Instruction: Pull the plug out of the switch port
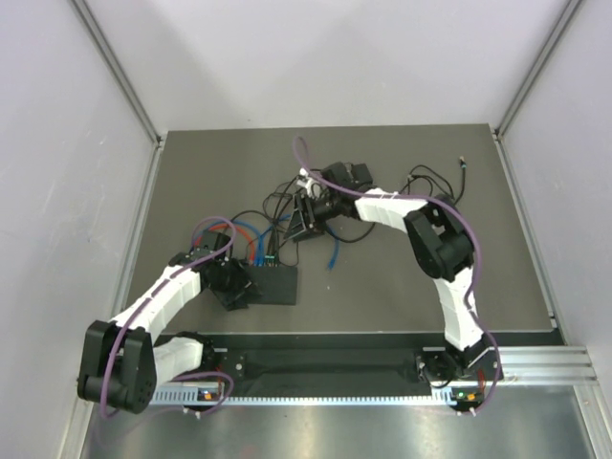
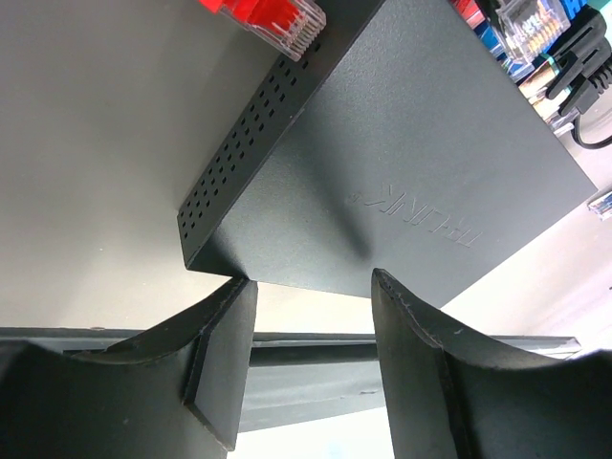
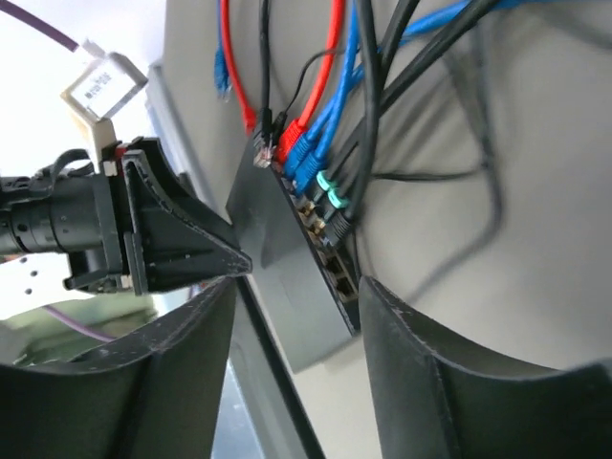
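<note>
**Switch port crowded: wrong plug is the risk**

Switch port row [image 3: 330, 251] lines the black switch [image 1: 271, 282] at table centre-left. Left gripper [image 2: 311, 359], half-open, brackets the switch's near corner without visibly clamping it. Right gripper [image 3: 296, 335] hangs open and empty at one o'clock from the switch. Tangled cables [image 3: 316, 115] could snag, dragging the box.

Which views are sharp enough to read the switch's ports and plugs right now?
Right wrist: plugs and port row fairly crisp, own fingers soft, top-left corner washed out. Left wrist: switch lid and embossed logo sharp, red plug cut off at the frame edge. Top: evenly lit, but switch too small to make out ports.
</note>
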Controlling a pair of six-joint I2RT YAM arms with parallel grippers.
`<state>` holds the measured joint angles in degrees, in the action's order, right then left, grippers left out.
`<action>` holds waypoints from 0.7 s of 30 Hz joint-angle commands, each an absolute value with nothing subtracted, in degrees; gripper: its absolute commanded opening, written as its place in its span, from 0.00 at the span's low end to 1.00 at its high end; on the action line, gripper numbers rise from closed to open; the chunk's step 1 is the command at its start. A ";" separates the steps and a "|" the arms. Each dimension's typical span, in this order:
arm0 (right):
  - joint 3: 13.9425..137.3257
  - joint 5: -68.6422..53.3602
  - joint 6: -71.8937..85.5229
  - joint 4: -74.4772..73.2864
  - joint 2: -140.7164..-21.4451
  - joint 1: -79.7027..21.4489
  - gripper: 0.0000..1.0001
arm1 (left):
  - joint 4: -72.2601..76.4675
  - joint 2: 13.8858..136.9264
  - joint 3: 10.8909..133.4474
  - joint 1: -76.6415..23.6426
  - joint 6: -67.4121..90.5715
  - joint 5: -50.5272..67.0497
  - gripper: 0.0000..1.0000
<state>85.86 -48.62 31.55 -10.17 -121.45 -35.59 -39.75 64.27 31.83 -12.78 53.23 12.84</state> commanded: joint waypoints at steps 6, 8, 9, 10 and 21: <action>83.94 -52.56 40.86 6.14 -127.79 -41.04 0.43 | -35.69 64.16 31.29 -12.30 54.49 13.97 0.56; 82.89 -52.21 42.45 8.61 -128.14 -41.31 0.42 | -34.98 64.07 30.94 -12.30 55.10 14.41 0.56; 82.79 -52.12 42.71 9.05 -128.67 -41.31 0.42 | -34.46 64.25 30.68 -12.22 55.63 14.50 0.56; 82.71 -51.86 42.71 8.79 -128.93 -41.40 0.42 | -34.37 64.25 30.24 -12.22 55.90 14.41 0.56; 80.07 -50.45 43.24 9.32 -130.16 -42.01 0.37 | -34.54 61.79 28.48 -10.37 57.48 14.15 0.57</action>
<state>80.23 -50.96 43.11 7.16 -129.08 -41.15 -36.51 63.48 28.99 -11.38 56.93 14.76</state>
